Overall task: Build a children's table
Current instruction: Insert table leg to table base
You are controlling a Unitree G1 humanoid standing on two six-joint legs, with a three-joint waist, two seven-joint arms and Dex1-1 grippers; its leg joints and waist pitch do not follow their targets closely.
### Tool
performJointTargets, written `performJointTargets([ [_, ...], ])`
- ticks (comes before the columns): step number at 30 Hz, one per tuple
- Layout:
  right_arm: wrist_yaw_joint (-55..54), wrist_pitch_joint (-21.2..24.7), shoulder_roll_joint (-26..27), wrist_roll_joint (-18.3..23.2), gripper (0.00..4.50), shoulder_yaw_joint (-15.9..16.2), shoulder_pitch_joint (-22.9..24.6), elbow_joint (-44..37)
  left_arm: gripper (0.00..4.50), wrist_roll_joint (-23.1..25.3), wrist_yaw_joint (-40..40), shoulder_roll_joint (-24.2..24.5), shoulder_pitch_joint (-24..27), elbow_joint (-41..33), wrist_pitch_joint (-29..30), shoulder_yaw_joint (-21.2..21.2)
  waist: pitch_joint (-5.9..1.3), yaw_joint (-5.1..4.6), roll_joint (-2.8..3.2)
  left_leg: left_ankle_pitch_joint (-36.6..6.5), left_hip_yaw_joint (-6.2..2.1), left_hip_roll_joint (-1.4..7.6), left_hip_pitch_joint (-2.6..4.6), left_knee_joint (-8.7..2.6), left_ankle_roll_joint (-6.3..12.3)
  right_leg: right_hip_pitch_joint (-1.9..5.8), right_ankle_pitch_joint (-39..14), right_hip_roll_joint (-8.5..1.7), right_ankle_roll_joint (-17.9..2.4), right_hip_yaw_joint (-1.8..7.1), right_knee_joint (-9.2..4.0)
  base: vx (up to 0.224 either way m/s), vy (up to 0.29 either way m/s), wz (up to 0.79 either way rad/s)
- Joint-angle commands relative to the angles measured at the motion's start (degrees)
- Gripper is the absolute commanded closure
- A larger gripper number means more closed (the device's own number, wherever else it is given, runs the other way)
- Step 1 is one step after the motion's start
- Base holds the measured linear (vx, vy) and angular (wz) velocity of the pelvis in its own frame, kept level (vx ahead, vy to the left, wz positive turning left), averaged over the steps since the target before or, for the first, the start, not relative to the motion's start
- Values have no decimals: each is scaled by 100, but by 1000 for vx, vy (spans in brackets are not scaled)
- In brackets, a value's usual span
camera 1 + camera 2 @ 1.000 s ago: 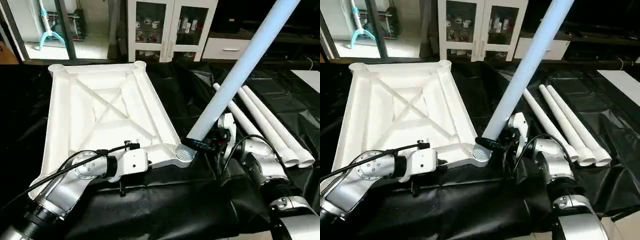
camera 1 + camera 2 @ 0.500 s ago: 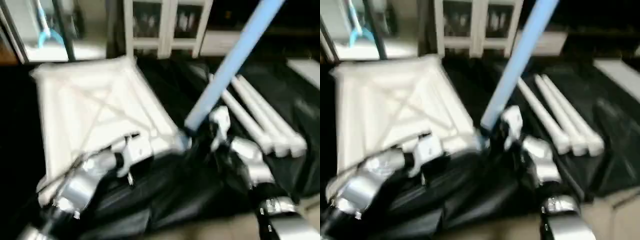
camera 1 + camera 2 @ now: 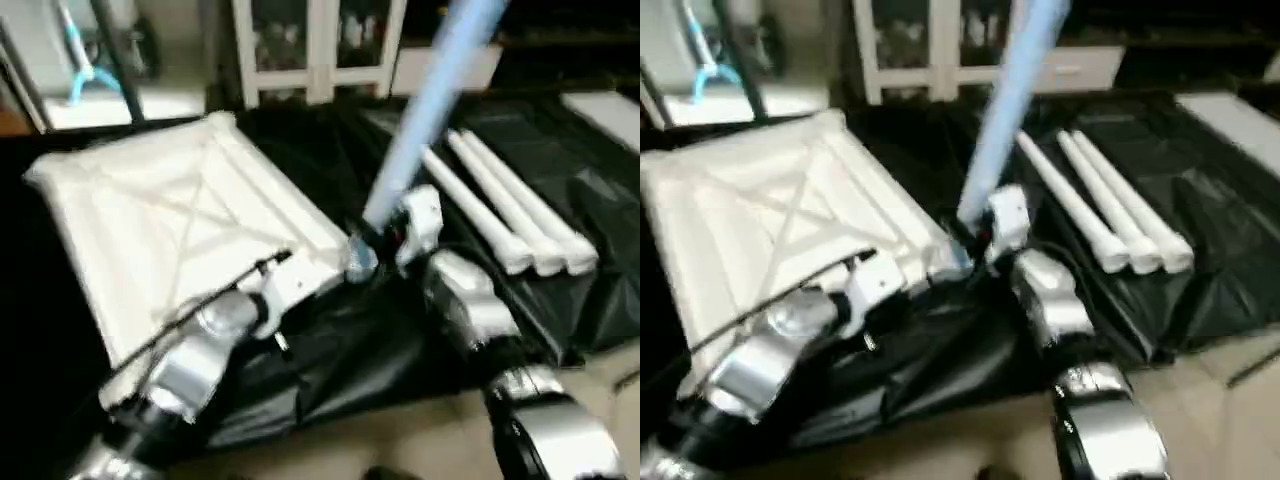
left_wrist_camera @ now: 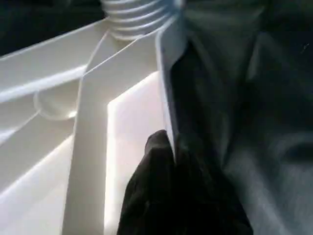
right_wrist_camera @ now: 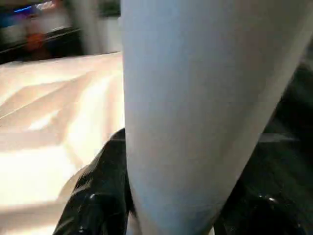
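Left eye view: tabletop (image 3: 190, 225) lies underside-up on black sheeting (image 3: 350, 360). Left pincer (image 4: 168, 161) pinches its near edge wall, fingers pressed together on it. Right pincer (image 3: 385, 240) clamps a leg (image 3: 425, 110) just above the near corner socket (image 3: 358, 262), leg tilted. Three legs (image 3: 510, 215) lie beside, apart.
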Motion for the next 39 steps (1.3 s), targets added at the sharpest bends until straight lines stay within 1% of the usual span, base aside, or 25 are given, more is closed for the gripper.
performJointTargets([
  [1,-1088,684,-267,-540,264,-60,608,1297,450,183,255,-40,-186,-161,58,49,-89,-74,145,-4552,-185,570,-83,-1129,-22,205,-441,-76,-369,165,73,22,94,-15],
  [2,-1309,621,-241,-563,264,-76,582,1319,450,274,517,-161,-272,-95,171,127,-66,-7,135,-4898,-8,679,-169,-1359,71,226,147,-48,-548,217,382,-95,-34,32],
  [3,-1471,563,-218,-591,264,-85,576,1316,450,317,691,-253,-321,-60,250,189,8,98,84,-5172,163,735,-266,-1545,45,258,-115,7,-490,309,644,-46,-94,35],
  [4,-1624,505,-196,-625,264,-92,573,1310,450,360,865,-348,-369,-23,327,253,-23,179,-9,-5045,218,724,-224,-1510,75,250,-572,-2,-392,450,659,-46,-94,35],
  [5,-1624,505,-196,-625,264,-92,573,1310,450,360,865,-348,-369,-23,327,253,-71,186,-170,-4632,270,577,-24,-1239,28,60,-1523,-51,-256,618,368,14,-128,26],
  [6,-1846,394,-159,-707,264,-69,586,1280,450,433,1092,-453,-415,16,385,312,-114,182,-356,-2990,351,20,599,-177,-31,-753,-4461,-271,133,652,-706,43,-114,7],
  [7,-2187,189,-63,-813,264,-27,616,1231,450,525,1383,-584,-456,74,461,377,-150,169,-386,-1439,182,3,188,-165,265,-330,-5131,-596,226,901,-757,43,-114,7],
  [8,-2304,135,-24,-823,264,-27,624,1220,450,540,1458,-621,-463,93,489,395,-234,241,-315,-617,76,136,-175,-566,221,16,-3992,-500,101,871,-476,73,-53,-22],
  [9,-2359,115,-3,-818,264,-33,627,1218,450,540,1483,-638,-464,102,507,404,-228,229,-279,-635,49,197,-254,-697,168,36,-3389,-382,17,805,-399,56,-18,-23],
  [10,-2455,128,37,-785,264,-66,636,1219,450,529,1520,-655,-482,118,517,398,-322,198,-205,-518,74,291,-186,-722,63,14,-1797,-263,-333,802,-274,56,-18,-23],
  [11,-2511,141,60,-764,264,-85,642,1220,450,521,1543,-663,-495,128,520,390,-321,192,-159,-559,146,325,-157,-735,17,-24,-633,-199,-787,818,-205,0,0,0],
  [12,-2553,128,66,-774,264,-77,643,1223,450,523,1559,-671,-504,131,525,386,-293,177,-150,-932,179,343,-150,-771,-8,-56,-604,-178,-928,811,-222,0,0,0],
  [13,-2771,47,86,-829,264,-52,645,1224,450,533,1611,-699,-531,148,534,372,-243,130,-178,-2144,218,308,-99,-774,-71,-180,-1697,-109,-888,779,-328,0,0,0],
  [14,-2874,-7,92,-886,264,-37,637,1230,450,545,1644,-721,-544,161,543,367,-226,63,-170,-2879,187,254,-10,-717,-166,-317,-2629,-91,-639,744,-434,0,0,0],
  [15,-2874,-7,92,-886,264,-37,637,1230,450,545,1644,-721,-544,161,543,367,-258,31,-186,-2977,156,236,-22,-721,-159,-287,-2797,-88,-489,714,-453,0,0,0],
  [16,-3022,-166,110,-1009,264,13,627,1214,450,567,1718,-759,-558,181,526,348,-279,26,-127,-3028,99,264,-66,-774,-145,-232,-2742,-115,-322,684,-480,0,0,0],
  [18,-3091,-290,120,-1101,264,75,621,1199,450,573,1774,-779,-566,196,493,340,-358,3,-177,-2491,111,290,-189,-809,-102,-119,-1733,-127,-470,709,-405,0,0,0],
  [20,-3127,-438,160,-1054,264,39,637,1155,450,549,1779,-772,-575,219,395,334,-392,9,-175,-1875,182,301,-261,-779,-67,-110,-935,-123,-775,770,-334,0,0,0],
  [22,-3002,-592,260,-828,264,-156,652,1101,450,546,1706,-711,-580,237,267,281,-375,-16,-206,-1828,233,298,-294,-770,10,-113,-984,-106,-903,777,-323,0,0,0],
  [23,-2840,-687,309,-707,264,-245,656,1082,450,520,1588,-656,-568,238,166,227,-385,-18,-208,-1946,251,292,-275,-753,33,-141,-1318,-112,-879,794,-347,0,0,0],
  [25,-2549,-773,348,-600,264,-289,656,1044,450,501,1395,-540,-530,233,-12,111,-406,-18,-214,-1848,244,283,-316,-743,73,-119,-1419,-130,-837,820,-340,0,0,0],
  [28,-2191,-847,338,-563,264,-232,667,977,450,469,1100,-388,-453,182,-124,-44,-441,-20,-209,-1383,250,308,-382,-732,136,-66,-918,-128,-934,825,-280,0,0,0],
  [33,-1814,-919,266,-521,264,-198,650,840,450,431,987,-266,-356,124,-171,-64,-486,-27,-202,-1094,283,314,-383,-697,176,-24,-410,-110,-1243,821,-213,0,0,0],
  [36,-1510,-972,256,-395,264,-360,571,851,450,361,948,-187,-346,129,-251,-90,-511,-25,-201,-748,301,313,-398,-661,292,16,29,-111,-1418,823,-159,0,0,0],
  [39,-1078,-1136,186,-458,264,-262,481,820,450,307,805,-89,-350,126,-453,-156,-536,-17,-200,-438,313,316,-394,-625,395,45,359,-108,-1587,811,-116,0,0,0],
])
